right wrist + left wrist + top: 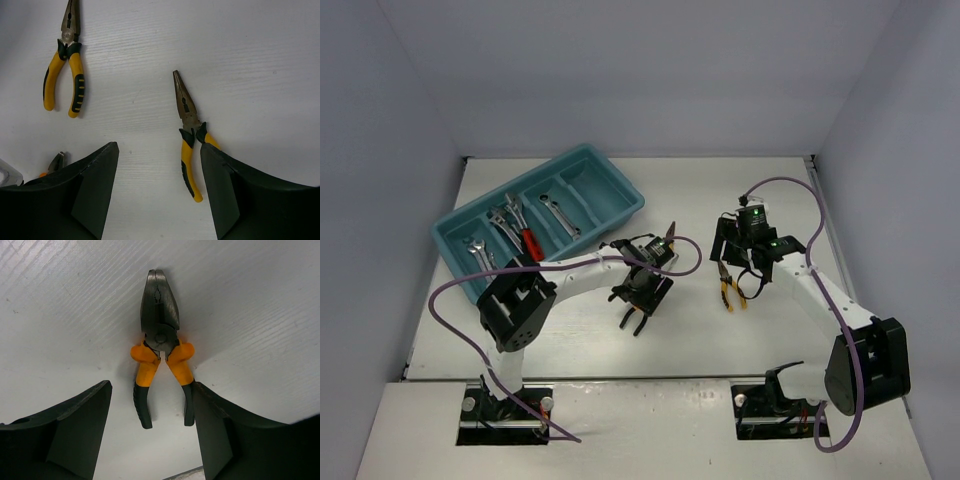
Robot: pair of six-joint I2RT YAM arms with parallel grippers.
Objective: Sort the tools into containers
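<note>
Orange-and-black pliers [160,347] lie closed on the white table. My left gripper [150,432] is open and empty just above them, with the handle ends between its fingers; in the top view the left gripper [636,316] covers only their head. My right gripper [160,195] is open and empty over yellow-handled needle-nose pliers [190,137], whose right handle runs under the right finger. A second yellow needle-nose pair [67,65] lies farther left. In the top view the right gripper [734,262] hovers by yellow pliers [728,291]. The teal tray [620,196] holds silver wrenches [560,214] and a red-handled wrench [532,243].
The tray stands at the back left, angled. Another tool's tip [57,161] peeks out behind my right gripper's left finger. A purple cable loops around each arm. Grey walls close in the table on three sides.
</note>
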